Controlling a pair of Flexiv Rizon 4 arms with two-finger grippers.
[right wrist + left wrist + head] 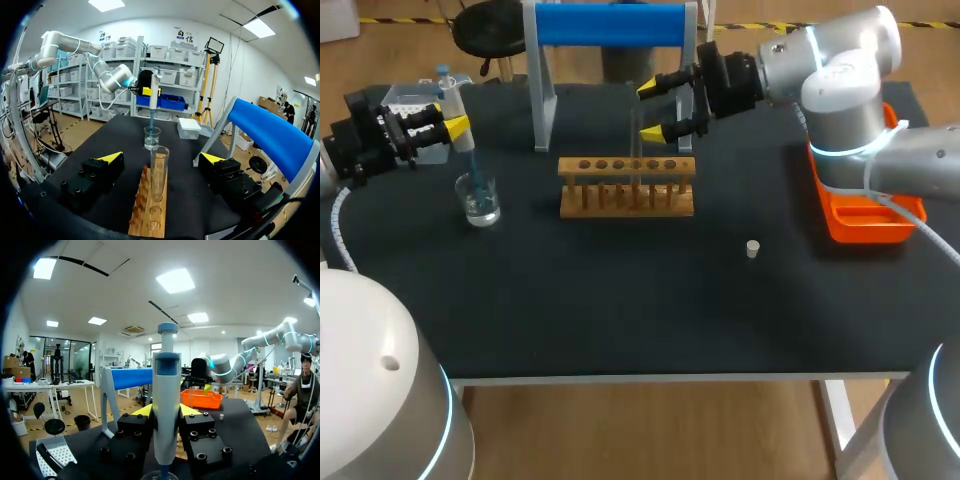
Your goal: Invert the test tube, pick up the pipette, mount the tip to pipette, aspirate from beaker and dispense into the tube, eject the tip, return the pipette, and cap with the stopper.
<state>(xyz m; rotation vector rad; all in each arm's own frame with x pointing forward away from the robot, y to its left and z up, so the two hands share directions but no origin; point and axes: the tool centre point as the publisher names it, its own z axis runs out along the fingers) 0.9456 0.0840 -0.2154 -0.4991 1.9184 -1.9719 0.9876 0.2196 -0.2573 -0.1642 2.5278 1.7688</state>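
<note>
The left gripper point(455, 125) is clamped on the pipette point(450, 105); in the left wrist view its fingers point(142, 412) press the barrel point(166, 390) from both sides. The pipette stands upright, plunger up, and its blue tip point(473, 175) reaches down into the beaker point(480, 200), so I judge the step in hand to be the aspiration. How deep the tip sits in the liquid cannot be told. The coming move turns on where the tube point(636, 150) lies from that tip. The tube is off to the robot's right, across a bare stretch of table, standing in the rack point(627, 187) with its long axis vertical and its mouth up. The pipette's axis therefore already matches the tube's. The transfer looks like a lift clear of the beaker rim, a sideways carry to the right, then a straight descent onto a narrow mouth. The right gripper point(651, 110) is the nearer one to the tube: its fingers are spread, one on each side of the glass point(159, 172), and touch neither side. The stopper point(752, 248) lies on the table further right, apart from the rack.
</note>
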